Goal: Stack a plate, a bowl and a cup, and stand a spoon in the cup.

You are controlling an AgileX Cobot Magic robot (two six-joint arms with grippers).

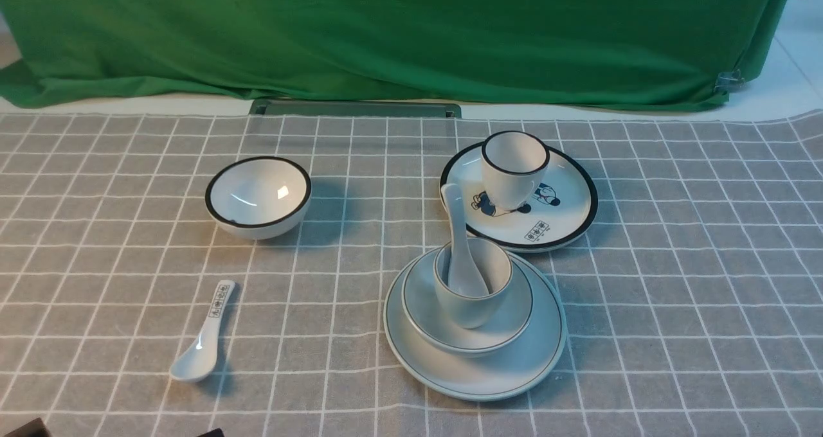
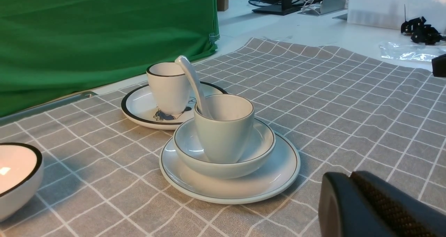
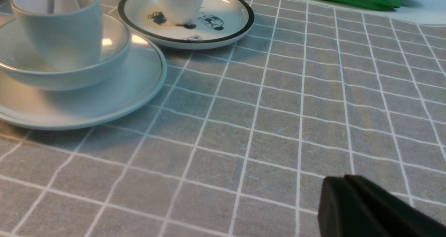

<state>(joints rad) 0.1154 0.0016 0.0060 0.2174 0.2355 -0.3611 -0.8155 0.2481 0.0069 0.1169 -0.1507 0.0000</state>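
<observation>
The plate (image 1: 508, 374) is lying flat on the grey checked cloth (image 1: 675, 308), the bowl (image 1: 424, 308) is sitting centred in it, the cup (image 1: 472, 305) is standing upright in the bowl, and the spoon (image 1: 458, 244) is standing in the cup with its scoop down and its handle leaning out over the far rim. The left gripper (image 2: 352, 184) is showing as a dark tip at the edge of its wrist view; its two fingers are lying pressed together with no gap and nothing between them, and the stacked set is sitting ahead of it, near but clear of contact. The right gripper (image 3: 343, 188) is showing the same way, fingers meeting along a thin seam and holding nothing, with the plate ahead and off to one side, apart from it, and bare cloth directly beneath. Only a bit of the left gripper is appearing in the front view. Beyond the stack, seen from either gripper, a black-rimmed cup (image 1: 514, 167) is standing upright on a cartoon plate (image 1: 566, 222), whose near edge is lying just beside the plain plate's far edge. Well apart from the left gripper, a black-rimmed bowl (image 1: 258, 196) is sitting on the cloth, and a marked spoon (image 1: 202, 350) is lying flat nearer the robot. A green drape (image 1: 398, 38) is hanging behind the table.
</observation>
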